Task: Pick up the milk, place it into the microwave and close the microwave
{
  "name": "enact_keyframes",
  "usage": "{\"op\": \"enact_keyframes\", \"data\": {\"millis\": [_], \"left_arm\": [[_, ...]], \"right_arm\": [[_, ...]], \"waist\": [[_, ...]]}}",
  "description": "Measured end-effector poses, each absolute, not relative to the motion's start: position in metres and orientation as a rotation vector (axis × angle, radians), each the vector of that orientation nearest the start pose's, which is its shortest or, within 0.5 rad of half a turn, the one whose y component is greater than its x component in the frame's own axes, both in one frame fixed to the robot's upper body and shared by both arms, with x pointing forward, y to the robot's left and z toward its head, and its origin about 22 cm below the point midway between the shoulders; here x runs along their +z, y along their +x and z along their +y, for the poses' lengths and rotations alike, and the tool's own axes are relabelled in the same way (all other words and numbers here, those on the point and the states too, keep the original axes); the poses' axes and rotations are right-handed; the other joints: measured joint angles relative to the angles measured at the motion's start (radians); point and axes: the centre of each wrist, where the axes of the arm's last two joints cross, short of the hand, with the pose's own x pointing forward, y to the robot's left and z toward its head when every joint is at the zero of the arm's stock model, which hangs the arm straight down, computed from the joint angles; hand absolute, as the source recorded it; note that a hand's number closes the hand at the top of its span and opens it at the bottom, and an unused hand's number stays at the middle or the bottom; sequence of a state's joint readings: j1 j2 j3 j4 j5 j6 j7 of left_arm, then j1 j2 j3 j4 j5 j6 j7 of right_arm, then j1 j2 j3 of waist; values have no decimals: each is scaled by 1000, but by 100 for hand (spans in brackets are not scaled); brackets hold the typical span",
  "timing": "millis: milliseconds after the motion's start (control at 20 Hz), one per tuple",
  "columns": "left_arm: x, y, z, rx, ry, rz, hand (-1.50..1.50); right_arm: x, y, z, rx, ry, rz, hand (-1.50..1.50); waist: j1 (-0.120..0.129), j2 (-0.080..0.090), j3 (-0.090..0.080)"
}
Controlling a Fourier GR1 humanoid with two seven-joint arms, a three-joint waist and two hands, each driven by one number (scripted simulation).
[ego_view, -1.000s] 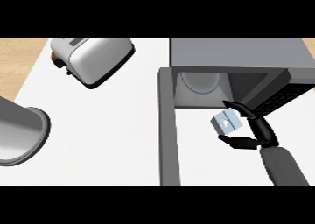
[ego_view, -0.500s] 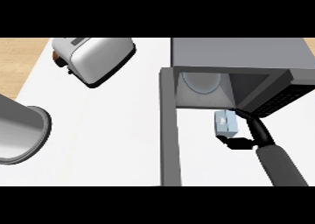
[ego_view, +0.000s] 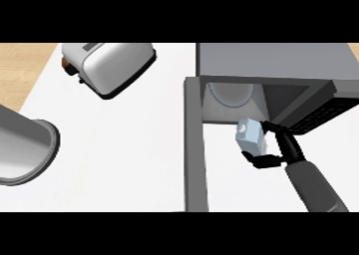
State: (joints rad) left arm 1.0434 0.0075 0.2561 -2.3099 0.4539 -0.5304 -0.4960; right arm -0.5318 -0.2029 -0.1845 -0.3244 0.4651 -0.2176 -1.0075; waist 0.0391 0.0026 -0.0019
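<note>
Head view: the right hand (ego_view: 274, 152) had its fingers (ego_view: 261, 160) curled round the small pale-blue milk carton (ego_view: 251, 135), held tilted just at the mouth of the grey box-shaped microwave (ego_view: 278, 62). Cavity open ahead, a round pale plate (ego_view: 233, 94) inside. The grey microwave door (ego_view: 326, 107) stood swung out on the hand's left side. On the white table (ego_view: 131, 149), well apart leftward: a shiny silver toaster (ego_view: 108, 64) and a grey metal cylindrical pot (ego_view: 17, 149) at the left edge.
</note>
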Motion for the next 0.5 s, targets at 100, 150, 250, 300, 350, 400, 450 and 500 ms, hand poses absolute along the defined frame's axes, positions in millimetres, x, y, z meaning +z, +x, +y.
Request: {"op": "enact_keyframes", "data": {"millis": [100,150,250,300,350,400,450,500], "left_arm": [[77,-9,315,158,-1,-1990,-150],[77,-11,315,158,-8,-1992,-150],[78,-10,318,159,-7,-1991,-150],[76,-11,318,161,-5,-1988,-150],[74,-11,321,166,-4,-1987,-150],[73,-12,321,167,-4,-1981,-150],[71,-11,323,173,-3,-1983,-150],[72,-11,321,175,-7,-1984,-150]], "right_arm": [[-118,304,-291,627,-381,-1803,150],[-121,302,-291,606,-392,-1807,150],[-122,301,-287,567,-389,-1819,150],[-122,303,-284,552,-389,-1826,150],[-122,303,-284,541,-383,-1835,150],[-121,304,-284,537,-375,-1844,150],[-122,305,-280,537,-360,-1853,150],[-122,304,-278,530,-348,-1863,150]], "waist": [[1,2,1],[2,2,1],[-2,2,0],[-3,2,0],[-4,2,0],[-6,1,1],[-9,1,0],[-10,1,0]]}}
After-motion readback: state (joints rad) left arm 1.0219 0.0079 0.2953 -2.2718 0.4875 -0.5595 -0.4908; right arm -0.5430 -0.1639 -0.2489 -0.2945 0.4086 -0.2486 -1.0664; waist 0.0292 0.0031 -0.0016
